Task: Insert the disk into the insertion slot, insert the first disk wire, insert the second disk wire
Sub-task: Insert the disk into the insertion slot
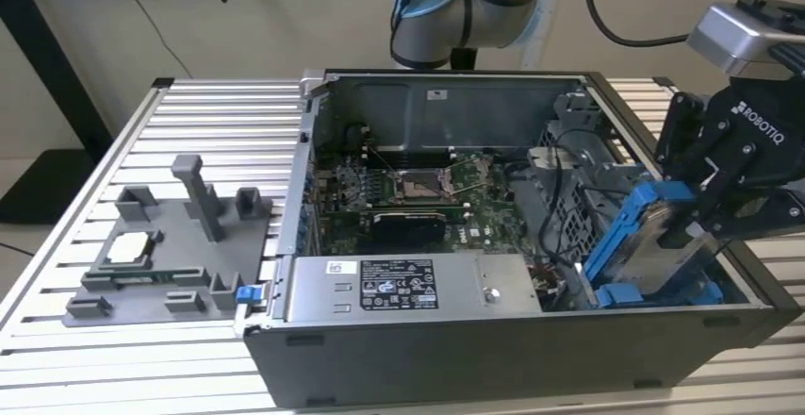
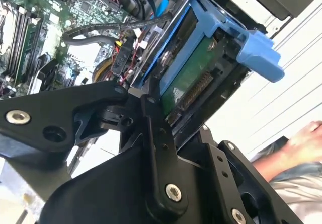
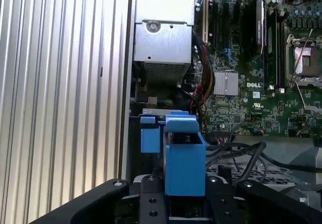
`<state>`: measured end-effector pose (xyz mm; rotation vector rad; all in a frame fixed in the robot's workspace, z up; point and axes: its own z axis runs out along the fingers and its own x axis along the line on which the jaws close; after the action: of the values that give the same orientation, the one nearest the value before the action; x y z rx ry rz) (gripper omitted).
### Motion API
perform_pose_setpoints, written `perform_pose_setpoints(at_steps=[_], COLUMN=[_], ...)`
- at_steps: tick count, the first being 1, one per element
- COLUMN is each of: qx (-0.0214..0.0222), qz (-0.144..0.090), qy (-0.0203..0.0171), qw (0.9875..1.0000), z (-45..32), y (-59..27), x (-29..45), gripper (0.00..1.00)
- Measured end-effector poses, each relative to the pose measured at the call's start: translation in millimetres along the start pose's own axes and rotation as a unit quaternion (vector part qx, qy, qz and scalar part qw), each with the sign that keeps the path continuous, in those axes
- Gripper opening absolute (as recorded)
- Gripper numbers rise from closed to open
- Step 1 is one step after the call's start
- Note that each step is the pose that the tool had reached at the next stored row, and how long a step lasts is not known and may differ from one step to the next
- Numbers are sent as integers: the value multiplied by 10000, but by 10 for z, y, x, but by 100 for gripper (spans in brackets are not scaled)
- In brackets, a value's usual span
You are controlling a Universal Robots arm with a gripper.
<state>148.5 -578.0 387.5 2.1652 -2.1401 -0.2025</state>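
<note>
My gripper [image 1: 689, 215] is shut on the disk [image 1: 654, 240], a silver-grey drive in a bright blue carrier frame. In the exterior view the disk stands steeply tilted at the open computer case's right front corner. Its lower end is down at the blue rails of the insertion slot [image 1: 685, 294]. The second wrist view shows the disk [image 2: 191, 75] from its green underside, clamped between the black fingers [image 2: 151, 113]. The disk's blue frame [image 3: 184, 158] rises between the fingers [image 3: 151, 196] in the first wrist view. Loose black cables [image 3: 241, 153] lie beside the bay; I cannot tell which are the disk wires.
The grey labelled power-supply box [image 1: 402, 288] sits at the case's front, with the motherboard [image 1: 416, 189] behind it. A grey fixture [image 1: 164, 255] with small parts stands on the slatted table [image 1: 214, 123] on the exterior view's left. A person's hand [image 2: 307, 143] is nearby.
</note>
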Motion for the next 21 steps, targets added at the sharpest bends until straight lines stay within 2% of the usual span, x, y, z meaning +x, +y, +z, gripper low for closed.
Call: perform_pose_setpoints(at_steps=[4, 7, 9, 10, 13, 14, 19, 21], qx=[0, 3, 14, 31, 134, 186, 480, 613], qz=[-2, -5, -11, -18, -43, -51, -81, -93], qy=[-8, -26, -65, -105, -240, -271, -363, -385], qw=[10000, 10000, 10000, 9999, 9996, 9994, 9982, 9973], z=[-98, -141, -143, -142, -135, -132, -115, -109], y=[21, 36, 46, 53, 96, 109, 192, 217], x=[-4, -7, -12, -15, -29, -31, -40, -44], gripper=[100, 100, 100, 100, 100, 100, 100, 100])
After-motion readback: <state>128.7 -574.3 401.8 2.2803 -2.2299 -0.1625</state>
